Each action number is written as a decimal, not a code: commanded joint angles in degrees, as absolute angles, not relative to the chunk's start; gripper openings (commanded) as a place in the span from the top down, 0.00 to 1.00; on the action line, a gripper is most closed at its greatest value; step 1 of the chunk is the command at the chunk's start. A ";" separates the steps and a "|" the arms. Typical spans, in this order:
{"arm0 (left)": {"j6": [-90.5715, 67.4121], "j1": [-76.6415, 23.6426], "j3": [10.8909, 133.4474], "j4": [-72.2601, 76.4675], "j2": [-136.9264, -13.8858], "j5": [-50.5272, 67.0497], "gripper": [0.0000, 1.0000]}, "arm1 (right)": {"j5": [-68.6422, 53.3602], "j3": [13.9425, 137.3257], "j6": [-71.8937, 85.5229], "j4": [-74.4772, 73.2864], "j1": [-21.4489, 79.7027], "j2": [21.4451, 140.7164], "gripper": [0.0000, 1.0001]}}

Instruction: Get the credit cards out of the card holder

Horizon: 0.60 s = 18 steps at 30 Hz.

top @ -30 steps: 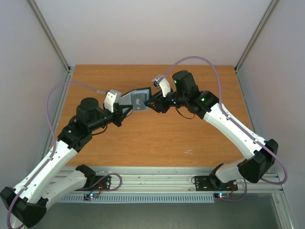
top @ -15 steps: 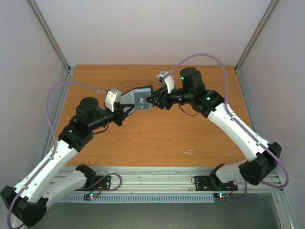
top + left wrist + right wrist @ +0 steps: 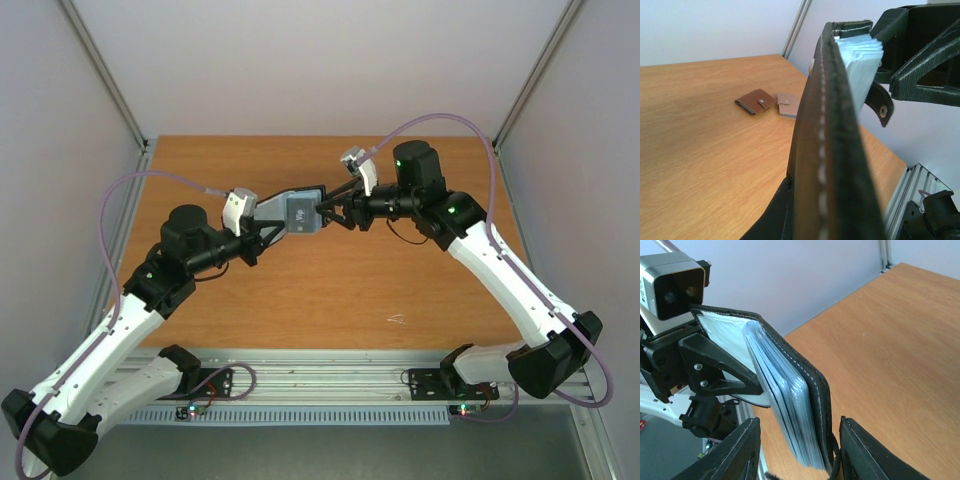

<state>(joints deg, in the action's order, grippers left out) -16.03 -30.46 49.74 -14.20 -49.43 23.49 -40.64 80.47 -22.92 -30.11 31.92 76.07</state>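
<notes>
Wallets [image 3: 757,101] show only at left wrist; left jaws clench card holder [image 3: 298,212], right jaws released.

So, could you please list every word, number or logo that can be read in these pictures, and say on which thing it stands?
Only one word can be read, in the top view.
Card holder: "Vip" can be read on its pale inner face in the top view; both wrist views show only blank sleeves.
Brown wallet and tan wallet: no lettering visible, only snaps.
</notes>
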 commanded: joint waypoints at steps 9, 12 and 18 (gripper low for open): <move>-16.87 -30.67 49.18 -6.81 -48.77 26.90 1.00 | -37.61 80.54 -23.90 -33.41 31.23 75.71 0.54; -17.13 -30.67 48.96 -5.82 -48.56 28.12 1.00 | -36.47 80.68 -23.82 -33.14 31.29 75.93 0.54; -17.27 -30.67 48.54 -3.71 -48.26 30.83 1.00 | -31.53 80.80 -26.38 -34.16 31.20 75.34 0.53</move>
<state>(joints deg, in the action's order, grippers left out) -16.51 -30.46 48.88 -10.85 -49.43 27.46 -35.20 80.20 -23.68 -33.08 31.44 75.90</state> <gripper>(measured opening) 0.029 0.464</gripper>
